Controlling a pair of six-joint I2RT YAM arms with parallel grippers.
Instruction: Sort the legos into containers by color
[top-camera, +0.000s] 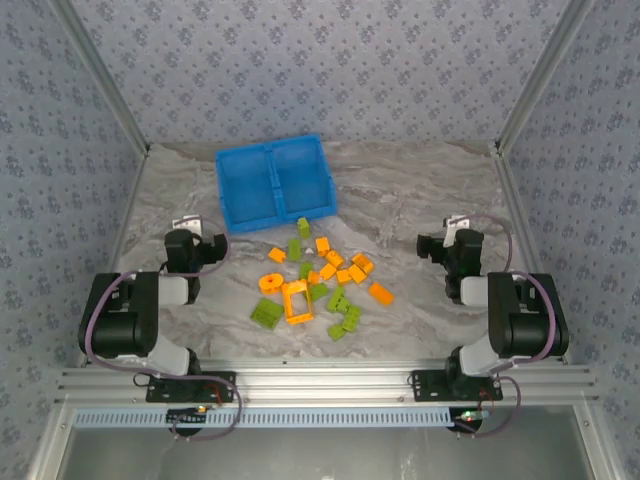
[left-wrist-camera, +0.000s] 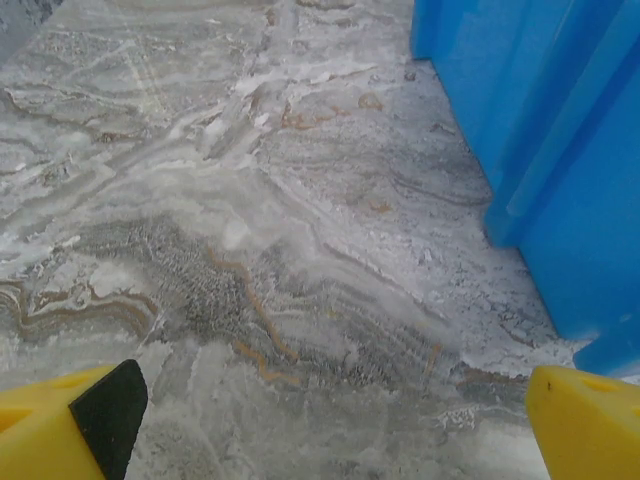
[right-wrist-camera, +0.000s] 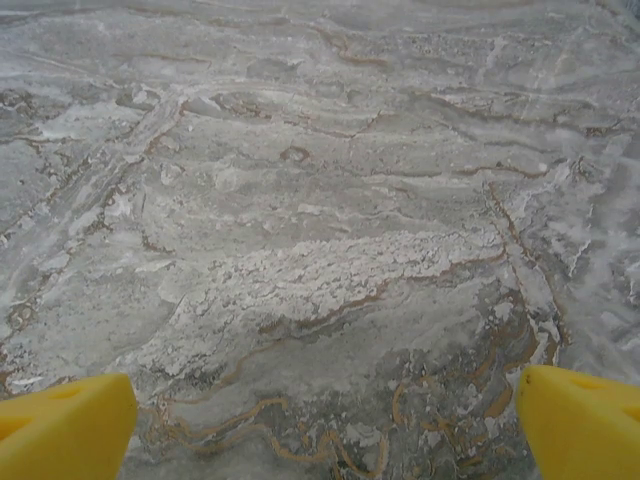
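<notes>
Several orange and lime green legos (top-camera: 318, 283) lie scattered in the middle of the marble table, among them an orange rectangular frame (top-camera: 296, 302) and a round orange piece (top-camera: 277, 256). Behind them sits the blue tray (top-camera: 274, 182) with its two square containers, both empty. My left gripper (top-camera: 196, 240) rests at the left of the pile, open, its yellow fingertips (left-wrist-camera: 60, 430) wide apart over bare table, with the tray's blue wall (left-wrist-camera: 560, 170) to its right. My right gripper (top-camera: 447, 243) stands open at the right of the pile, yellow fingertips (right-wrist-camera: 65, 425) spread with nothing between them.
Patterned walls enclose the table on three sides. An aluminium rail (top-camera: 320, 385) carrying both arm bases runs along the near edge. Bare marble lies around the pile and behind the right gripper.
</notes>
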